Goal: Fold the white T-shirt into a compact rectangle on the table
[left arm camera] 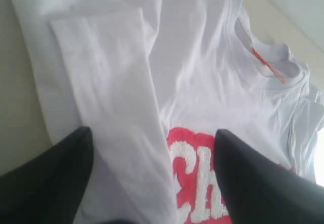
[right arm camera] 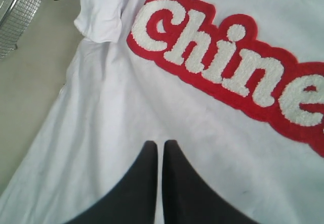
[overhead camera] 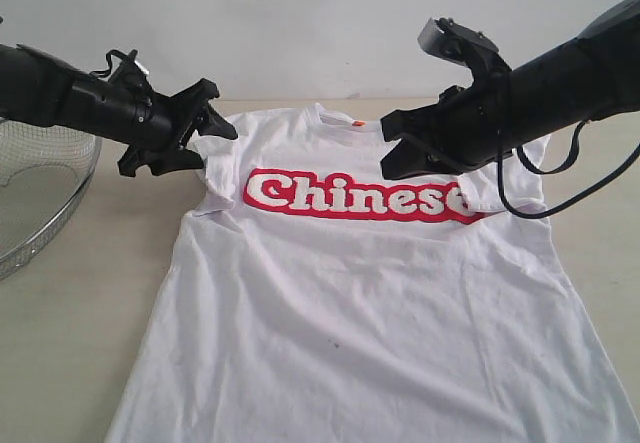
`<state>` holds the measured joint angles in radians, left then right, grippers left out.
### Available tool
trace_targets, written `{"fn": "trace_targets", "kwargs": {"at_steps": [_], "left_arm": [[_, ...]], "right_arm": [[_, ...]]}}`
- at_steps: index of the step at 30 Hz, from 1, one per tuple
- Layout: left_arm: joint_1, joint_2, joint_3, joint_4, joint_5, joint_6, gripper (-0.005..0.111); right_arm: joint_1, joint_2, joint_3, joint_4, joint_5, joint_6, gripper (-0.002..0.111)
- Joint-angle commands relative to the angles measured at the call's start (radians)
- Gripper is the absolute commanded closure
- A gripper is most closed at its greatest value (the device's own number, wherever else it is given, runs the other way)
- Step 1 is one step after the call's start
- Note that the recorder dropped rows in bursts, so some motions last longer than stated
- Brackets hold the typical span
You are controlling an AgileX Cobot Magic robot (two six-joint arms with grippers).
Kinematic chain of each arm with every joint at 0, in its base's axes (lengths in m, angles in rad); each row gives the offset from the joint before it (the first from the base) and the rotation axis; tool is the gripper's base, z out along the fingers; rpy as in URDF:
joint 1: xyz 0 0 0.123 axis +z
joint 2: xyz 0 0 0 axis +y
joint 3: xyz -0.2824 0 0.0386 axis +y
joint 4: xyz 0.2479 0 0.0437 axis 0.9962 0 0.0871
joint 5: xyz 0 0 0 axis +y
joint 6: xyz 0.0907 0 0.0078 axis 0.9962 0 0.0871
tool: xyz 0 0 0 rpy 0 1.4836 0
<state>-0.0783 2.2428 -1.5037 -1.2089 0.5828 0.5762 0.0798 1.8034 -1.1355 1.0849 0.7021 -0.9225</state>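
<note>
The white T-shirt (overhead camera: 370, 303) lies front up on the table (overhead camera: 90, 313), its red "Chinese" lettering (overhead camera: 360, 195) across the chest. An orange neck tag (left arm camera: 268, 64) shows at the collar. One sleeve (left arm camera: 106, 82) is folded inward over the shoulder on the left. My left gripper (overhead camera: 215, 113) hovers open over that folded sleeve, its jaws partway apart and empty (left arm camera: 152, 133). My right gripper (overhead camera: 388, 148) hangs over the chest on the right, shut on nothing (right arm camera: 160, 144), well above plain white cloth below the lettering (right arm camera: 228, 57).
A round wire-mesh basket (overhead camera: 40, 193) stands at the table's left edge, close to the left arm. Bare tabletop (right arm camera: 30, 107) runs along the shirt's left side. A black cable (overhead camera: 560, 198) hangs from the right arm over the right sleeve.
</note>
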Motion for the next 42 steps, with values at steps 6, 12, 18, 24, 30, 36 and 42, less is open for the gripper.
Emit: {"fn": "trace_targets", "kwargs": {"at_steps": [6, 12, 18, 24, 30, 36, 42], "left_arm": [[-0.004, -0.001, -0.007, -0.013, 0.043, -0.023, 0.044], [-0.004, -0.001, -0.007, -0.013, 0.036, -0.038, 0.044], [-0.004, 0.02, -0.007, -0.057, 0.063, -0.038, 0.044], [-0.004, 0.05, -0.007, -0.055, 0.125, -0.035, 0.044], [-0.002, 0.05, -0.009, -0.079, 0.102, -0.04, 0.044], [-0.004, 0.05, -0.018, -0.134, 0.058, -0.001, 0.065], [-0.007, 0.05, -0.047, -0.221, 0.066, 0.116, 0.102]], "right_arm": [[0.0, -0.01, -0.004, 0.004, -0.004, 0.002, 0.108], [0.0, -0.01, -0.004, 0.004, -0.004, 0.002, 0.108], [0.0, -0.01, -0.004, 0.004, -0.006, 0.002, 0.108], [0.0, -0.01, -0.004, 0.004, -0.004, 0.002, 0.108], [0.0, -0.01, -0.004, 0.004, -0.003, 0.002, 0.108], [0.0, -0.01, -0.004, 0.004, -0.006, -0.004, 0.108], [0.0, -0.01, -0.004, 0.004, -0.006, -0.004, 0.108]]}}
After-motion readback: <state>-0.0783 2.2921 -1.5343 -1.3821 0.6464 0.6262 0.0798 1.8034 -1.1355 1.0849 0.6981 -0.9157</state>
